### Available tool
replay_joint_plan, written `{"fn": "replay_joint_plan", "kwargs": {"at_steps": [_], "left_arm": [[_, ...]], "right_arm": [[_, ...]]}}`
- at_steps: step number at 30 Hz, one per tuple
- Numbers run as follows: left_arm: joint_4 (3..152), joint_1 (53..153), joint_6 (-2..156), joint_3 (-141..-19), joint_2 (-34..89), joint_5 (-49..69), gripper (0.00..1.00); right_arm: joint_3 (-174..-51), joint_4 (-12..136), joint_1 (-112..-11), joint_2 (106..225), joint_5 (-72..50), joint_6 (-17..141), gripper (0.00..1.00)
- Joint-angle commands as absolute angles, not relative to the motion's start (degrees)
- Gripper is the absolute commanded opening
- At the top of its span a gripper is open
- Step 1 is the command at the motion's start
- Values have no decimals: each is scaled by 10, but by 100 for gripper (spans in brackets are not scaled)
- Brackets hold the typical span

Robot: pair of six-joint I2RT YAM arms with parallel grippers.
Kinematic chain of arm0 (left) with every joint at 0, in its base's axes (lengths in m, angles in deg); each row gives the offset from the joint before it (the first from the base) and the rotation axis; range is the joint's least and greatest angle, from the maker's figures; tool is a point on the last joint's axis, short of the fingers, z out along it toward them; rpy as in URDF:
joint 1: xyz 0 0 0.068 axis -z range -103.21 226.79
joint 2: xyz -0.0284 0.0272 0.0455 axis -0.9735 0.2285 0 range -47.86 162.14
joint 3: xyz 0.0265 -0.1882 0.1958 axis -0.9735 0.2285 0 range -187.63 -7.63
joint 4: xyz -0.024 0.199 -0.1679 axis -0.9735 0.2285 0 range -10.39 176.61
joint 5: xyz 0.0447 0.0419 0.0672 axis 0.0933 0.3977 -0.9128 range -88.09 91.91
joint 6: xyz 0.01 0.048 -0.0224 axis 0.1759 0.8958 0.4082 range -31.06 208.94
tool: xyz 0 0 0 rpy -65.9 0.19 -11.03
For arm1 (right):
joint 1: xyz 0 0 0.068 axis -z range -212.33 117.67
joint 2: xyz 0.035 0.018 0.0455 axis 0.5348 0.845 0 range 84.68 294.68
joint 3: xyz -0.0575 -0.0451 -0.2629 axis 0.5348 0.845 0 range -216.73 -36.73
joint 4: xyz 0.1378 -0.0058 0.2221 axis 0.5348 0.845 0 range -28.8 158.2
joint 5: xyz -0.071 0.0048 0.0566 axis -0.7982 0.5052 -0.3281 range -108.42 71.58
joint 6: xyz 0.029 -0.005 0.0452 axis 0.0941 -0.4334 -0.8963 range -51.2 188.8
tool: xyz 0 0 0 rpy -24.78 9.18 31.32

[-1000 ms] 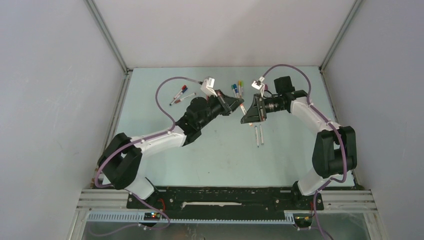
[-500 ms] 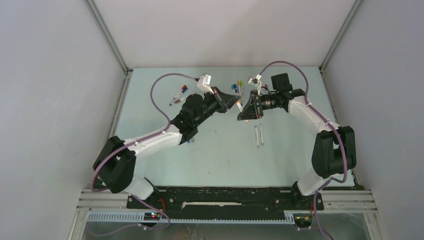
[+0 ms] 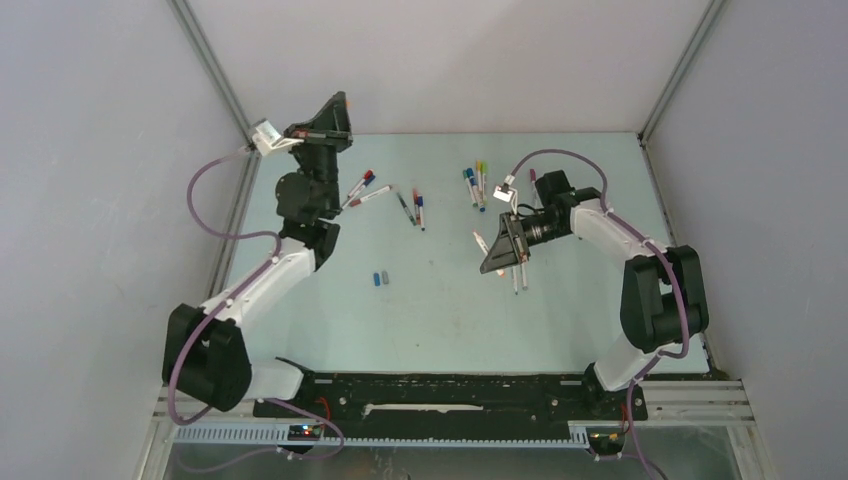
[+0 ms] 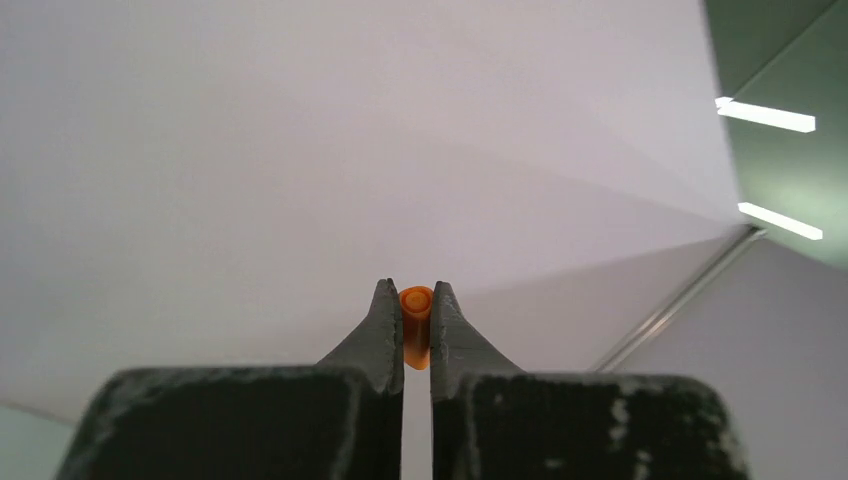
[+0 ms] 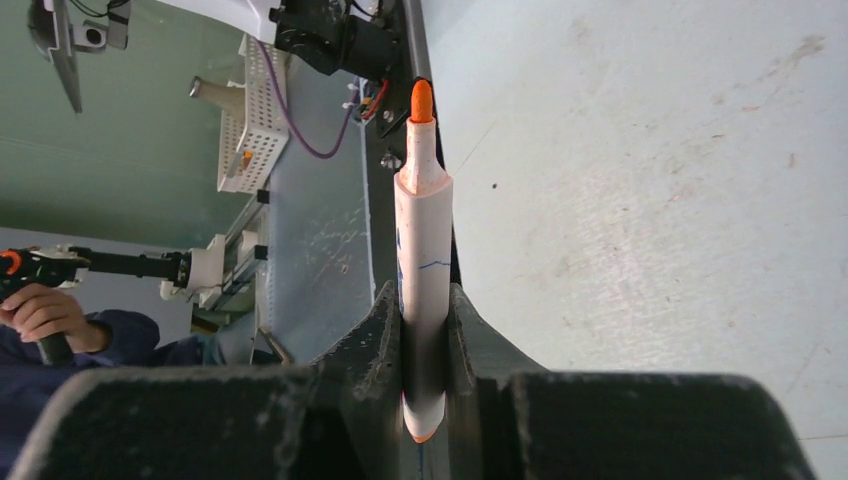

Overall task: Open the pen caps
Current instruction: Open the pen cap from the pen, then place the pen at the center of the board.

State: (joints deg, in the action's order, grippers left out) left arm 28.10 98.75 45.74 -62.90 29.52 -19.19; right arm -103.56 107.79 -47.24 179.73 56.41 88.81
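A bare pale green table seen from above, with two black-and-white robot arms reaching in from its near edge. The left gripper (image 4: 416, 335) is raised high over the far-left corner of the table, pointing up and away at the grey enclosure wall; its two dark fingers are pressed onto a small orange plastic pen cap (image 4: 415, 325), held end-on between the tips. The right gripper (image 5: 425, 325) sits low over the middle-right of the table and pinches a long white plastic pen barrel (image 5: 424, 250), whose uncapped orange tip (image 5: 421, 100) sticks out past the fingers. So cap and pen are already apart and well separated, the cap far to the left of and above the pen. The likely next move is to set both down, and the right arm is much nearer the tabletop, its pen lying roughly level with the surface. Capped pens lie in loose groups near the far edge (image 3: 475, 185), and two loose caps, one blue and one grey, rest near the middle-left. The overhead view shows how far apart the arms stand; only the left wrist view shows the orange cap clearly, and only the right wrist view shows the bare tip.
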Motion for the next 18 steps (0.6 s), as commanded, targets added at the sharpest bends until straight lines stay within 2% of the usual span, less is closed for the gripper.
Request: {"fn": "replay_joint_plan", "kwargs": {"at_steps": [1,9,18], "left_arm": [[192,998,453,-649,273,-213,0],[248,976,436,-538,186,-112,0],[511,969,471,-439,44,21,5]], "right_arm": [[-1045,1116,-473,1783,586,918,0],[-1045,1113,-442,1763,499,938,0],[-1045,1101,-408,1748,340,926,0]]}}
